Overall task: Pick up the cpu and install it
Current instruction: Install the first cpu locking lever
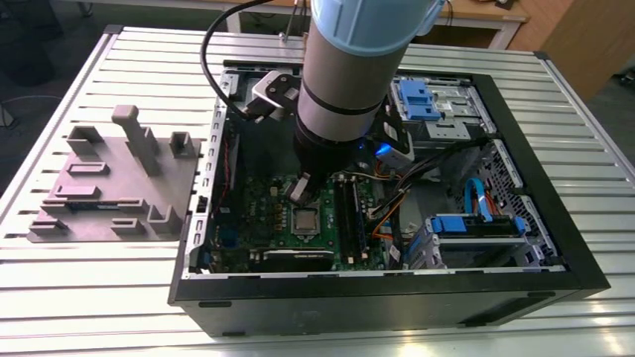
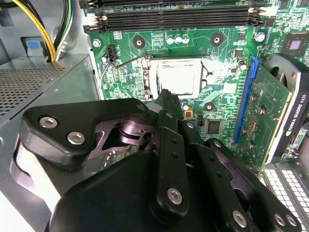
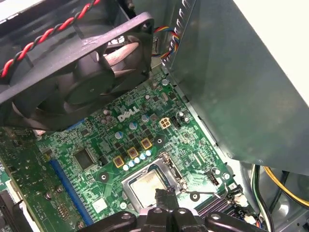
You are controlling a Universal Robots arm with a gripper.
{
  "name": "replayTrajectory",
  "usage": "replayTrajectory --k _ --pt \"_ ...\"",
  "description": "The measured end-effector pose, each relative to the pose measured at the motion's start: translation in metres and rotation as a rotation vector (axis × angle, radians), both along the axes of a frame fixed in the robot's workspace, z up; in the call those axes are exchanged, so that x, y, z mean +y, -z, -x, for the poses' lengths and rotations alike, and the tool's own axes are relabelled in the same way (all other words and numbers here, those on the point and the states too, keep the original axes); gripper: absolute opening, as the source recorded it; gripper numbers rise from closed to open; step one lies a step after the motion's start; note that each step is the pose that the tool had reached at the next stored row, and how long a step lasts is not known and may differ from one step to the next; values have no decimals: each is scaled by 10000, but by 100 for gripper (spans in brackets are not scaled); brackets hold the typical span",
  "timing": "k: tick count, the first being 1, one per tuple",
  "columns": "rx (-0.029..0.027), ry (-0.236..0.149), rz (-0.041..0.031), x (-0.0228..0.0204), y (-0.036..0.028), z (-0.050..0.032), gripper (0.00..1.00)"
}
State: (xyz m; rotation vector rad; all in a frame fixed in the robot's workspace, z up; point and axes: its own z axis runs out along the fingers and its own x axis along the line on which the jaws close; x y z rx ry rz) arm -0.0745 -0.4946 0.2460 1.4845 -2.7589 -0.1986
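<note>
The cpu [image 1: 305, 218] lies flat inside the socket on the green motherboard [image 1: 260, 223], its silver top facing up. In the second wrist view the cpu [image 2: 181, 77] has the socket's metal frame around it and the thin lever wire [image 2: 116, 65] swung out beside it. My gripper [image 1: 300, 193] hangs low inside the open computer case, just off one edge of the socket. Its fingertips [image 2: 166, 99] are drawn together with nothing between them. In the first wrist view the gripper [image 3: 164, 197] covers one edge of the cpu [image 3: 145, 186].
A black case fan [image 3: 82, 72] with red and black wires stands at the case's left, a little way from the socket. Memory slots [image 2: 178, 14] and a graphics card [image 2: 270, 106] flank it. Blue drive brackets [image 1: 476, 223] and loose cables [image 1: 397, 201] fill the case's right. A grey fixture block [image 1: 109, 178] sits on the table.
</note>
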Motion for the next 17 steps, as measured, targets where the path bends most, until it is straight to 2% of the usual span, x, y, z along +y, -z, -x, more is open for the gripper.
replayTrajectory --k 9,17 --pt "-17 -5 1 0 0 6 10" --pt "-18 -5 0 16 2 -157 10"
